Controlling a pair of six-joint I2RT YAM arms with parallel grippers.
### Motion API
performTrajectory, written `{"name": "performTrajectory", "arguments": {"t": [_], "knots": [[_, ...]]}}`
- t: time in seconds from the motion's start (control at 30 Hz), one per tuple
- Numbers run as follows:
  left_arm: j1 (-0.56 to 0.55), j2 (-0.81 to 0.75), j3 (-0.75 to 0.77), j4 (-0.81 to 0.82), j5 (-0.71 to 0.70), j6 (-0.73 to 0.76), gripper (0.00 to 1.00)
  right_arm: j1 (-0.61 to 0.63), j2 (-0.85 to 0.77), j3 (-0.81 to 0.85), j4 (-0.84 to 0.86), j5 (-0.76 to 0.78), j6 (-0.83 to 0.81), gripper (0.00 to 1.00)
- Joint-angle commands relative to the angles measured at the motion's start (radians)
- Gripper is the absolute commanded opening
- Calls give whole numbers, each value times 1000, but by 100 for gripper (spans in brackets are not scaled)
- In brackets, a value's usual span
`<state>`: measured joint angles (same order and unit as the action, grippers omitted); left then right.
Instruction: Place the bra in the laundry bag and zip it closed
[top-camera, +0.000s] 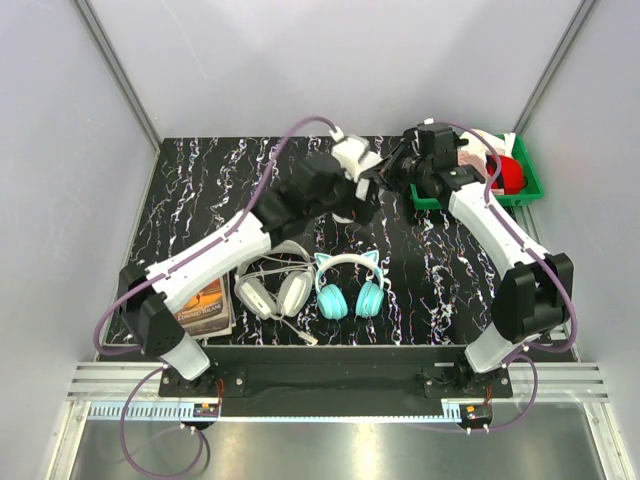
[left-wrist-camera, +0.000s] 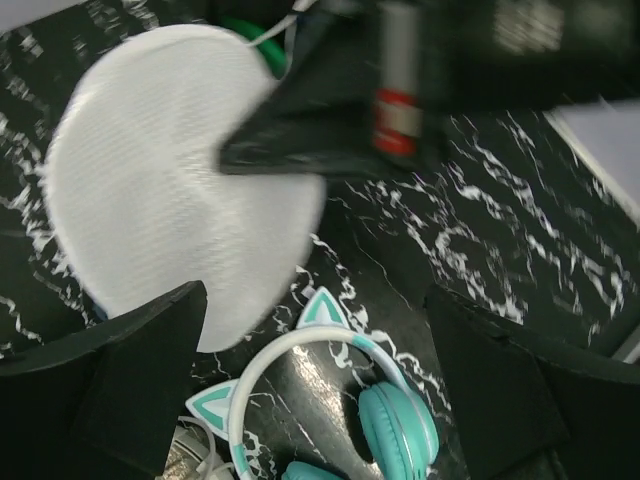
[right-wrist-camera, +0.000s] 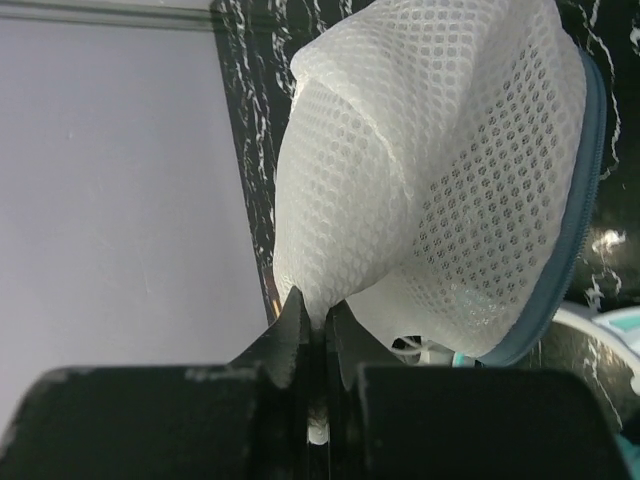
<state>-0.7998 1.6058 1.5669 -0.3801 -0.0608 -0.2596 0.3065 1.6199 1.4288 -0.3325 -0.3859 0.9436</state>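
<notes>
The white mesh laundry bag hangs above the table's rear centre. My right gripper is shut on a fold of its mesh; the grey-blue zipper rim curves down the bag's right side. In the top view the right gripper is just right of the bag. My left gripper is open and empty just at the bag's front left. The left wrist view shows its fingers wide apart, with the bag ahead and the right gripper's black fingers pinching it. The bra is out of view.
A green bin at the rear right holds a red garment. Teal cat-ear headphones and white-grey headphones lie near the front. A book lies at the front left. The teal headphones are beneath the left gripper.
</notes>
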Motion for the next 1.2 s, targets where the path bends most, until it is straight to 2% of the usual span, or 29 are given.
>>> {"name": "performTrajectory", "arguments": {"t": [0.0,0.1,0.23,0.33,0.37,0.47,0.5,0.53,0.57,0.6,0.63,0.67,0.7,0.73,0.77,0.8,0.83,0.87,0.93,1.0,1.07,1.13,1.17], "knots": [[-22,-49,-70,121,-134,203,99,-1,-5,107,-174,27,-11,0],[-26,-23,-51,112,-143,209,96,0,-20,130,-197,19,20,0],[-29,28,7,73,-224,226,84,0,-38,136,-209,2,66,0],[-27,72,59,58,-243,243,66,-1,-49,136,-217,-10,92,0],[-26,91,73,58,-228,247,56,-1,-54,137,-218,-13,93,0],[-12,126,126,52,-148,218,35,-1,-66,148,-234,5,89,3],[-4,135,142,34,-131,200,12,-1,-68,154,-241,10,83,8],[4,144,172,24,-128,172,0,-3,-65,162,-256,13,58,13],[32,155,179,17,-91,107,0,-3,-63,189,-272,27,38,18],[56,152,174,21,-44,65,0,-6,-55,208,-319,44,-21,32],[110,146,164,36,16,-34,0,-4,-55,246,-341,64,-63,37],[143,140,144,105,156,-93,0,-6,-55,265,-365,118,-103,42],[177,132,116,166,239,-152,0,-6,-60,281,-413,154,-142,51],[239,120,46,229,309,-290,0,-10,-67,306,-431,189,-216,56],[269,117,7,368,416,-361,0,-10,-72,317,-445,249,-248,61],[296,115,-75,459,474,-432,0,-13,-84,326,-467,274,-276,65],[341,126,-114,553,524,-576,0,-15,-90,341,-476,297,-319,74],[361,137,-145,680,577,-643,0,-15,-97,346,-485,332,-337,77],[411,186,-191,718,599,-772,0,-15,-104,351,-502,344,-376,82],[433,235,-130,585,612,-784,0,-17,-104,344,-507,355,-387,83],[455,336,-53,384,628,-793,0,-17,-100,335,-505,351,-390,83],[476,428,-31,420,691,-910,0,-15,-78,341,-505,337,-391,83],[479,453,-36,488,738,-944,0,-17,-69,344,-505,320,-394,83]]}}
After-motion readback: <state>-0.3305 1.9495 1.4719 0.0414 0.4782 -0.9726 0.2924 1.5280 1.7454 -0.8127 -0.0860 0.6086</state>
